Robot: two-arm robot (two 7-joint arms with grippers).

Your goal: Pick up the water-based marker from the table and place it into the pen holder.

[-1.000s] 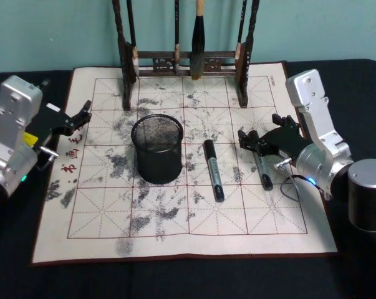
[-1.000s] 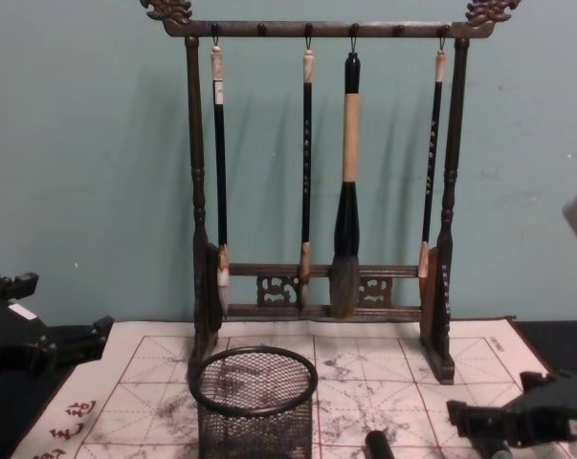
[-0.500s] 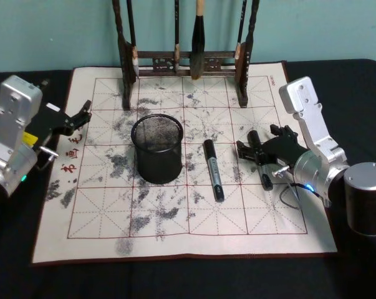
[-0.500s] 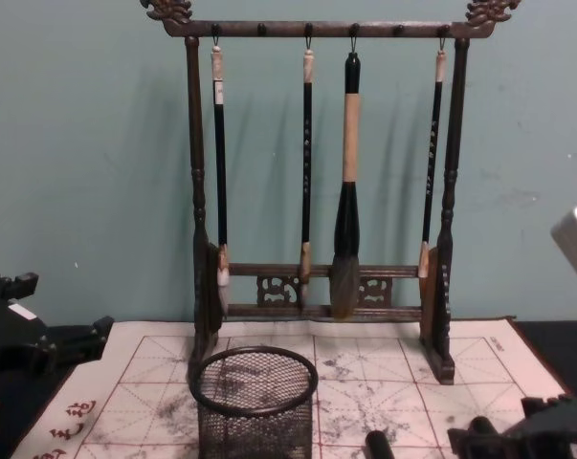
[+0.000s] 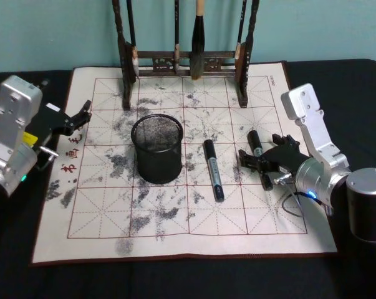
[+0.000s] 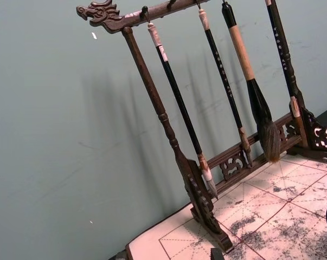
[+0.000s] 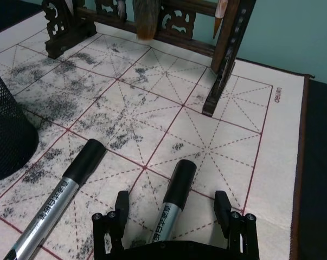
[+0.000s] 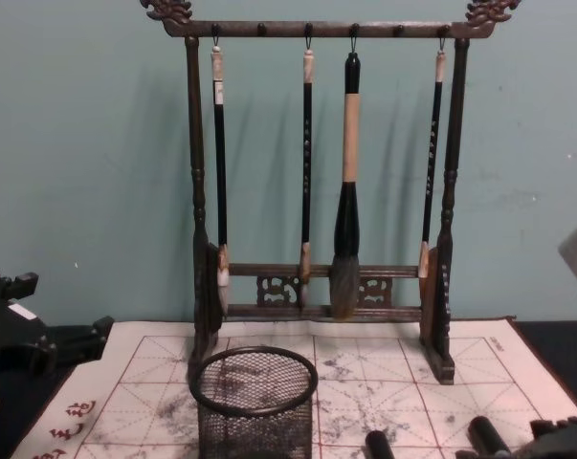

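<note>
Silver right arm [image 5: 312, 124] carries black gripper [image 5: 260, 149] (blue light [image 5: 313, 195]).

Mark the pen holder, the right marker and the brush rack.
pen holder [image 5: 158, 166]: head view, mesh wall.
right marker [image 7: 179, 181]: right wrist view, black cap.
brush rack [image 8: 195, 172]: chest view, left post.
</note>
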